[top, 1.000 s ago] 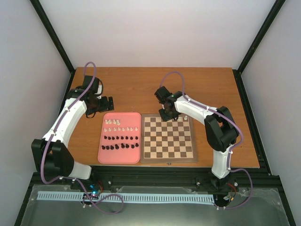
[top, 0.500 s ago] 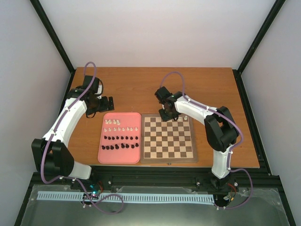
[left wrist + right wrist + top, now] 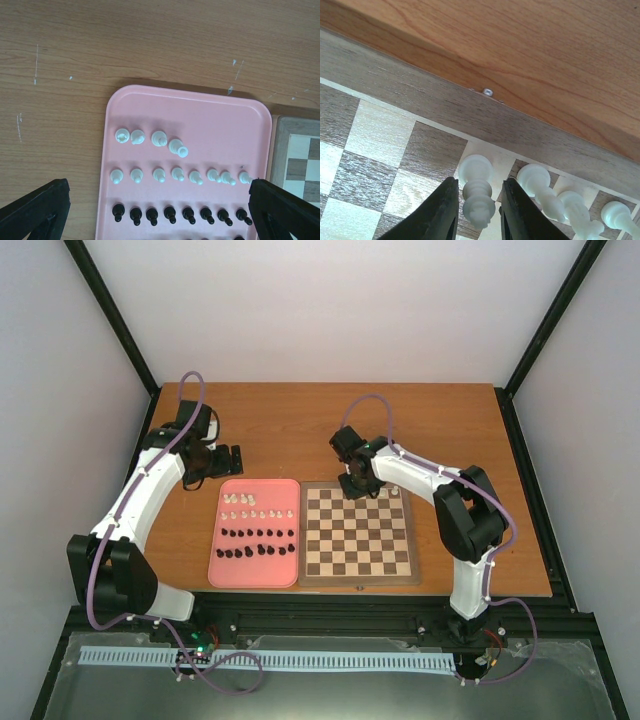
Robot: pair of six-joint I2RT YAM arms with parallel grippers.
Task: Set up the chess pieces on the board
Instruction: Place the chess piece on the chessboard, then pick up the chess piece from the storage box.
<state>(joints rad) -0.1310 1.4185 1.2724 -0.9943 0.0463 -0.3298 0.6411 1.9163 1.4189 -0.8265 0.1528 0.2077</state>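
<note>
Right gripper (image 3: 479, 182) first: parted just a sliver either side of a white chess piece (image 3: 477, 197), thin lines of board showing at both fingers, so not pinching. Upright on a far-row square of the chessboard (image 3: 410, 107), just beside three placed white pieces (image 3: 540, 187) running toward the right corner.

Over to the left gripper (image 3: 157, 190): spread fully wide, holding nothing, hovering above the pink tray (image 3: 225, 120). Yet to go from that tray: four larger white pieces (image 3: 150, 139) in a loose row, eight white pawns (image 3: 177, 174) below, black pawns (image 3: 170, 214) under those.

Probably feather-light, hard and slick, easy to topple or squirt out sideways. Best taken around the waist below the head, straight from above, with a gentle squeeze. Close neighbours on tray and board alike, so little room for fingers.
</note>
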